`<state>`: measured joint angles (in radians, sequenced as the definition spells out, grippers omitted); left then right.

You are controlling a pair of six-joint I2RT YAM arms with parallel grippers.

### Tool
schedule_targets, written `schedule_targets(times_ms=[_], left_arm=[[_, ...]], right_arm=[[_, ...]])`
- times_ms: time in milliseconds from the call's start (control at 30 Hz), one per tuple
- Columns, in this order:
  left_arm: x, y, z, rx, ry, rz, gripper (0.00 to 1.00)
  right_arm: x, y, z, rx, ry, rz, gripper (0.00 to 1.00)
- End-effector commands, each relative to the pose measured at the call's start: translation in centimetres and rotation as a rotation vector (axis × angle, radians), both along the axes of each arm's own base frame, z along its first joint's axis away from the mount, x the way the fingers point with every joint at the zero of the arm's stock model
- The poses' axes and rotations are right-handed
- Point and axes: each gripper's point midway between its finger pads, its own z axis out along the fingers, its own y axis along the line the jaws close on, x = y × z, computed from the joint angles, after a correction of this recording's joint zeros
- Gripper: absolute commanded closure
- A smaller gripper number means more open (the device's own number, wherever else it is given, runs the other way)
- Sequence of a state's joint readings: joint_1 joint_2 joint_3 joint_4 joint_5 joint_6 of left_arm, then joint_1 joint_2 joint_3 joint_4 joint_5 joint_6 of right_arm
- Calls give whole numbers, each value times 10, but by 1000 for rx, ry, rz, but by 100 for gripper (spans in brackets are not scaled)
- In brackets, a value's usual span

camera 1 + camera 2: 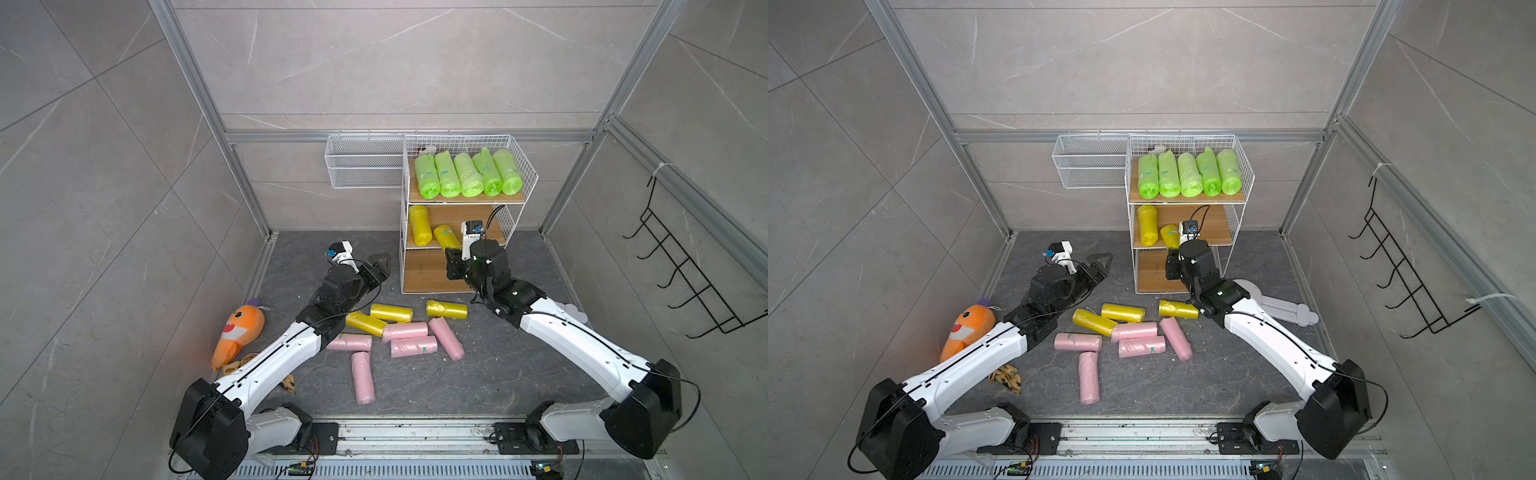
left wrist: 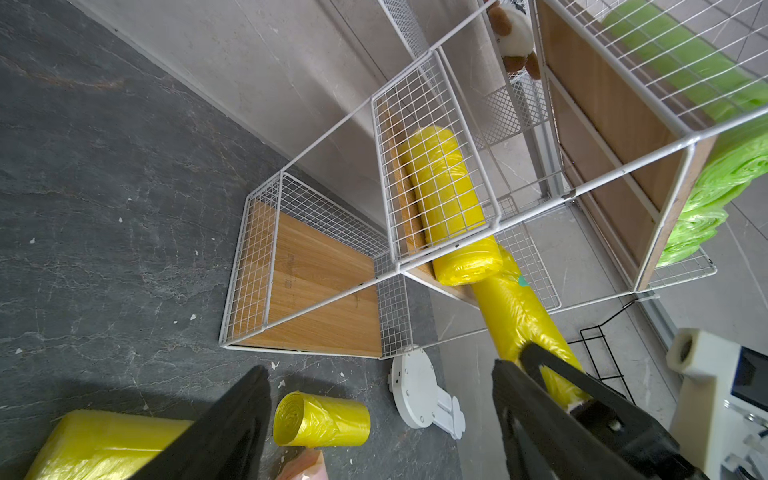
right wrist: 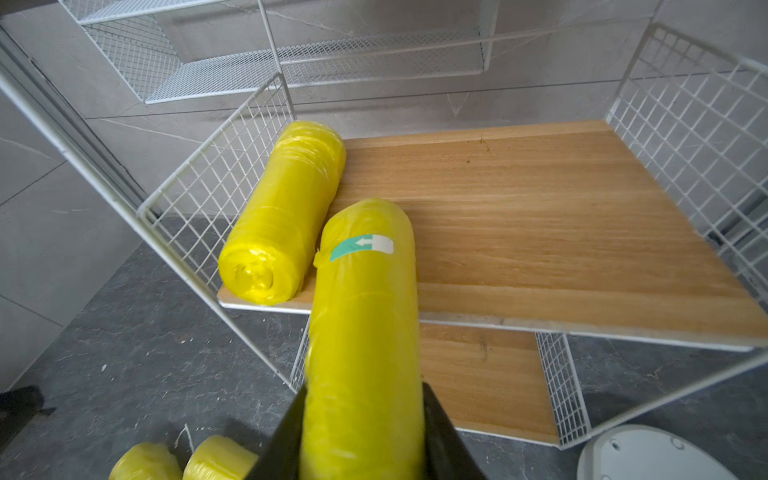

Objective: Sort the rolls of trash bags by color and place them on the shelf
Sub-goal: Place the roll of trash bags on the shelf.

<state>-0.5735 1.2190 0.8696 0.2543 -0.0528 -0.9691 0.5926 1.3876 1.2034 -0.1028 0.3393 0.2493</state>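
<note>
The shelf (image 1: 424,272) stands at the back right, a white wire rack with wooden tiers. Several lime green rolls (image 1: 469,174) lie side by side on its top tier. One yellow roll (image 3: 286,212) lies at the left of the middle tier. My right gripper (image 3: 361,432) is shut on another yellow roll (image 3: 365,311), whose far end with the teal sticker rests over the middle tier's front edge, beside the first. My left gripper (image 1: 380,266) hangs open and empty above the floor left of the shelf. Three yellow rolls (image 1: 390,312) and several pink rolls (image 1: 413,345) lie on the floor.
An orange plush shark (image 1: 237,332) lies at the left wall beside my left arm. A long white wire basket (image 1: 361,166) hangs left of the shelf. A black hook rack (image 1: 685,270) is on the right wall. A white disc piece (image 1: 1287,309) lies right of the shelf's foot.
</note>
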Motion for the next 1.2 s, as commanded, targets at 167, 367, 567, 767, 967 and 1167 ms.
schedule_targets(times_ms=[167, 367, 567, 767, 967, 1167], left_arm=[[0, -3, 24, -1, -59, -24, 14], [-1, -1, 20, 2, -53, -19, 14], [-4, 1, 21, -4, -54, -18, 14], [-6, 2, 19, -3, -48, -19, 14], [-8, 4, 15, 1, -42, -13, 14], [-6, 1, 10, -6, -35, -23, 14]], right_arm=[[41, 2, 36, 16, -150, -77, 67], [57, 13, 32, 58, -177, -80, 64], [71, 19, 25, 72, -190, -95, 61], [79, 24, 22, 91, -193, -97, 55], [69, 21, 27, 110, -194, -85, 45], [43, 16, 33, 135, -181, -29, 33]])
